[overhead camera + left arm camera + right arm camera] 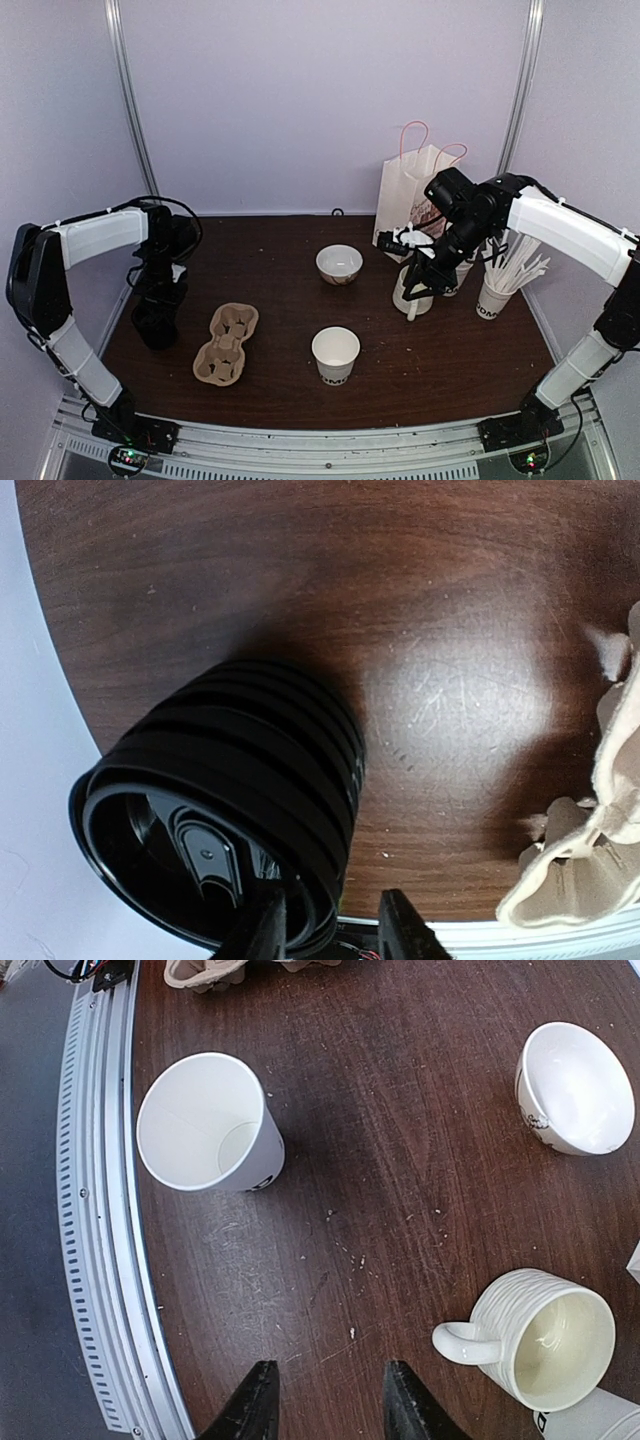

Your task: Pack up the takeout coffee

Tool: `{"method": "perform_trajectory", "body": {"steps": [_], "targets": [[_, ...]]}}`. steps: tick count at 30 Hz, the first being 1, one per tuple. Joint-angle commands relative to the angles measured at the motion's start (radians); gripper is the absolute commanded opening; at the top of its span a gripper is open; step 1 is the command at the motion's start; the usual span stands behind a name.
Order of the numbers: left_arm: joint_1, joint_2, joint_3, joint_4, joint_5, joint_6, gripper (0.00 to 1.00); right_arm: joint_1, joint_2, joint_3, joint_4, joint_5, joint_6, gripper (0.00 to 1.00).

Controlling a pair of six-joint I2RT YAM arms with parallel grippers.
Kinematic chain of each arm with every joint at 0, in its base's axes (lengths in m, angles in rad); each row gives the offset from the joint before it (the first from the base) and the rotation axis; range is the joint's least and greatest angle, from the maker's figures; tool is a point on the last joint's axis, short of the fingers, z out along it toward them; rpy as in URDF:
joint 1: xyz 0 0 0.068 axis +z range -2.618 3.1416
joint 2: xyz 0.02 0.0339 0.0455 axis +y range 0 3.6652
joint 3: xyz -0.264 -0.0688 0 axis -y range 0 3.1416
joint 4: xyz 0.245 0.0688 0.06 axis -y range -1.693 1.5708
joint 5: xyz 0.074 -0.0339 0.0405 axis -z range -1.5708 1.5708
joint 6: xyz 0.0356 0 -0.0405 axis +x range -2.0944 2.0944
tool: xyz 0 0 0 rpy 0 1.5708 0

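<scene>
the left tool [155, 322] points down at the left edge of the surface [280, 400]. its wrist view shows the two fingers [262, 928] apart, and the near rim of a stack of black lids [225, 795] lies in the gap beside one finger. the other finger stands clear of the rim, so nothing is clamped. the stack stands directly beneath this tool. a pulp carrier [227, 343] lies just to its right with its pockets unfilled.

the right tool [330, 1370] hangs above the right half of the surface with its fingers spread and only bare wood between them. a white ribbed mug [540, 1338] sits just beside it, handle turned toward the fingers. a white bowl [575, 1088] lies farther out on the same side.

the paper cup [210, 1125] stands upright, open-topped and without a lid, ahead of the right tool and off to the opposite side from the mug. it is well apart from both tools and from the carrier. seen from above, it sits between the carrier and the mug.

behind the right tool stand a paper bag [410, 190] and a lettered cup holding white sticks [495, 295].
</scene>
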Motion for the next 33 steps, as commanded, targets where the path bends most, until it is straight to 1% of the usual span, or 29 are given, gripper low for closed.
{"method": "perform_trajectory", "body": {"steps": [1,3,7,16,21,25,27,29,31,33], "targets": [[0.006,0.017,-0.013,0.025,0.011,0.019,0.29,0.008,0.008,-0.008,0.017,0.022,0.008,0.38],[0.006,0.02,-0.014,0.024,0.011,0.021,0.24,0.008,0.008,-0.008,0.017,0.024,0.008,0.38],[0.006,0.012,-0.012,0.019,0.004,0.021,0.21,0.011,0.01,-0.008,0.015,0.028,0.008,0.38],[0.006,-0.022,0.024,-0.03,-0.012,0.021,0.09,0.019,0.016,-0.008,0.016,0.033,0.008,0.37],[0.006,-0.035,0.064,-0.072,-0.018,0.024,0.08,0.024,0.017,-0.001,0.011,0.035,0.008,0.37],[0.006,-0.057,0.153,-0.137,-0.007,0.032,0.07,0.027,0.016,0.011,-0.001,0.031,0.008,0.37],[0.004,-0.073,0.212,-0.153,0.047,0.054,0.07,0.026,0.013,0.023,-0.012,0.022,0.011,0.37],[-0.013,-0.079,0.29,-0.152,0.135,0.081,0.07,0.027,0.01,0.049,-0.023,0.01,0.016,0.37],[-0.055,-0.07,0.385,-0.141,0.243,0.11,0.07,0.026,0.008,0.079,-0.025,0.008,0.031,0.37],[-0.122,-0.043,0.514,-0.125,0.327,0.124,0.07,0.025,0.011,0.119,-0.021,0.014,0.054,0.37]]}}
